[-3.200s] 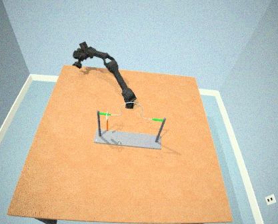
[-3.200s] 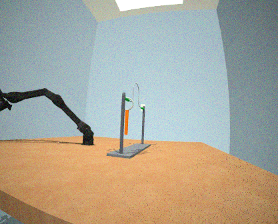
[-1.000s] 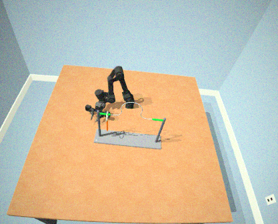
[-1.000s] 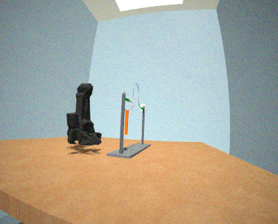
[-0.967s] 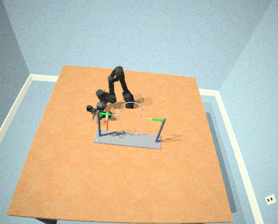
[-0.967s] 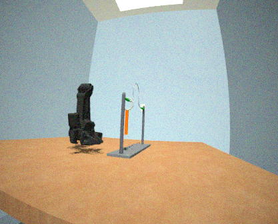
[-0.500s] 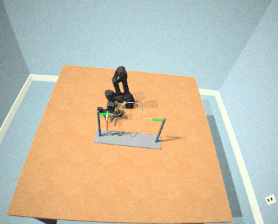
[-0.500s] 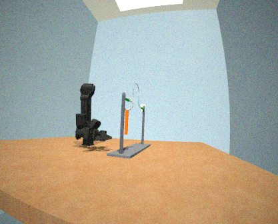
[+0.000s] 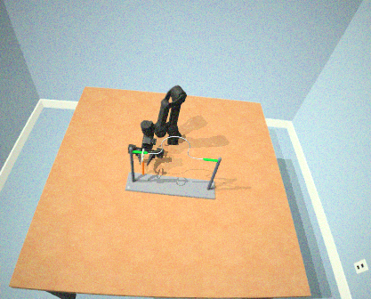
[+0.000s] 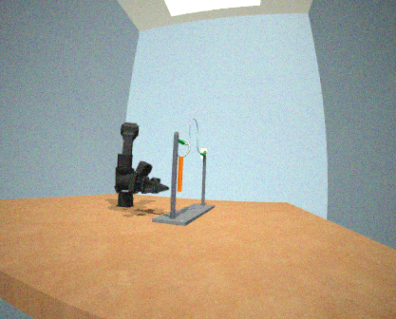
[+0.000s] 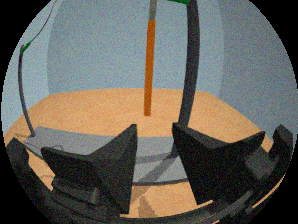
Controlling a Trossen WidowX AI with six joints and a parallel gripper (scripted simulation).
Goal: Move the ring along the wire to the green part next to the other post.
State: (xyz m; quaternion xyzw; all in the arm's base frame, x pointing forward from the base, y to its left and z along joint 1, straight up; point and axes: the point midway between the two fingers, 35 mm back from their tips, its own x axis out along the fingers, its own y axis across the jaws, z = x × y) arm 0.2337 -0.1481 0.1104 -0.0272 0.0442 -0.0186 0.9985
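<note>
- Gripper: matte black, with angular, wedge-shaped fingers tapering to points. Fingers partly open, a moderate gap between the tips; nothing held.
- Orange handle: slim, straight bar, evenly coloured, hanging upright below its ring. In the wrist view it appears above the gap between the fingertips, apart from them.
- Ring: thin, pale, circular; hangs on the near green part of the wire, beside the near post.
- Wire: thin and grey, rising to a rounded hump between straight green ends. The far green part adjoins the far post and bears no ring.
- Posts: dark grey, smooth, slender, both rising from a flat, oblong grey base plate.
- Arm: black, blocky joints, folded.
- Tabletop: orange-brown, finely mottled, wood-like; shadows of arm and wire fall across it.
</note>
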